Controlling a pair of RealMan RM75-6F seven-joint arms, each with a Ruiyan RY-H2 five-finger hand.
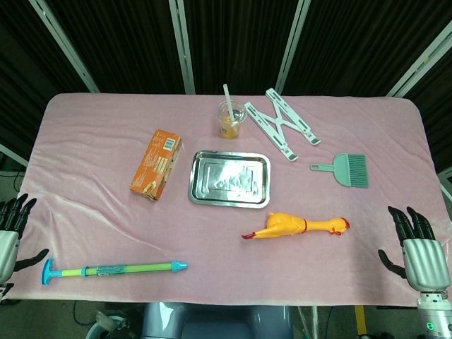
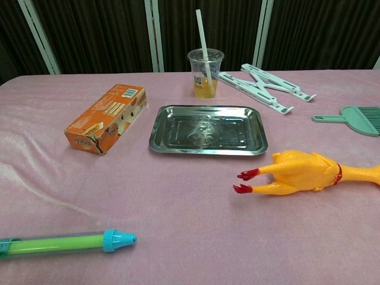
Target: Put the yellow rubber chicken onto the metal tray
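The yellow rubber chicken [image 1: 293,226] [image 2: 309,172] lies on its side on the pink cloth, red feet toward the left, head toward the right. It rests just in front and to the right of the empty metal tray [image 1: 198,176] [image 2: 166,127], apart from it. My right hand [image 1: 415,244] is at the table's right front edge, fingers spread, holding nothing, well right of the chicken. At the left front edge sits my left hand [image 1: 10,233], also open and empty. Neither hand shows in the chest view.
An orange box [image 1: 156,164] [image 2: 107,117] lies left of the tray. Behind the tray stand a plastic cup with a straw [image 1: 231,119] [image 2: 206,72] and a white folding stand [image 1: 282,123] [image 2: 264,87]. A teal brush [image 1: 342,169] [image 2: 350,117] lies right. A green-blue water squirter [image 1: 113,269] [image 2: 59,242] lies front left.
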